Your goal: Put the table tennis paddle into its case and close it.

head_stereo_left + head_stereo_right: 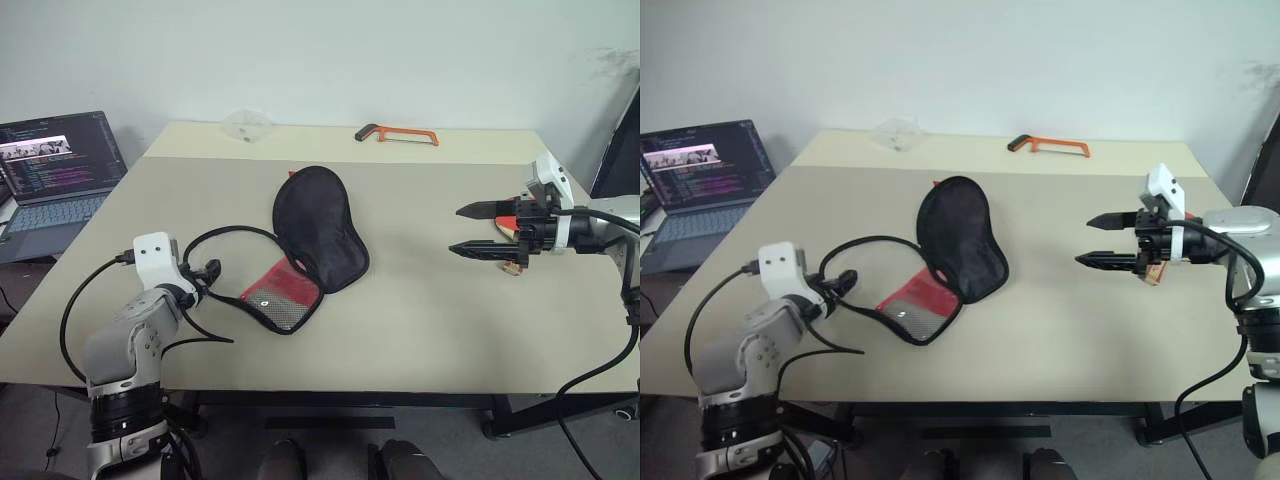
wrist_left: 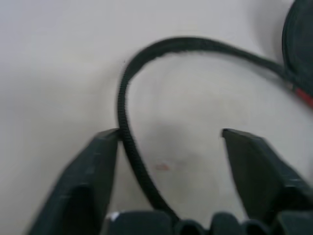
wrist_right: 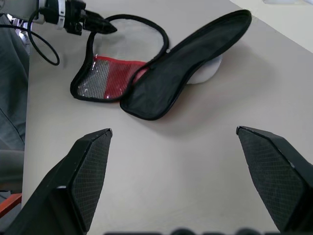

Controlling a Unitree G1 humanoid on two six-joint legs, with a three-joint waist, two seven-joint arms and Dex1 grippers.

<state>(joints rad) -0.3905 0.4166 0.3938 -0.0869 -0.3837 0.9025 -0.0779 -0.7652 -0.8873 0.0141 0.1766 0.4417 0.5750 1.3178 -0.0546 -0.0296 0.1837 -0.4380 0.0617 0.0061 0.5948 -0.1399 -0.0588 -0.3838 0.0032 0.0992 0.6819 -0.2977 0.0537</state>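
Observation:
The case [image 1: 318, 225] lies unzipped in the middle of the table, its black half on top and its red and mesh half [image 1: 280, 295] spread toward me. Its black zip edge [image 1: 225, 238] loops out to the left. My left gripper [image 1: 207, 270] is at that loop; in the left wrist view the zip edge [image 2: 128, 127] runs between the open fingers [image 2: 95, 161], against one of them. My right gripper [image 1: 478, 230] hovers open to the right of the case, holding nothing. Of the table tennis paddle [image 1: 512, 262], a bit of red and a wooden end show behind the right hand.
An open laptop [image 1: 55, 165] stands off the table's left side. An orange hacksaw [image 1: 400, 133] and a clear plastic piece [image 1: 247, 125] lie at the far edge. The beige table [image 1: 430, 330] has bare room between the case and the right gripper.

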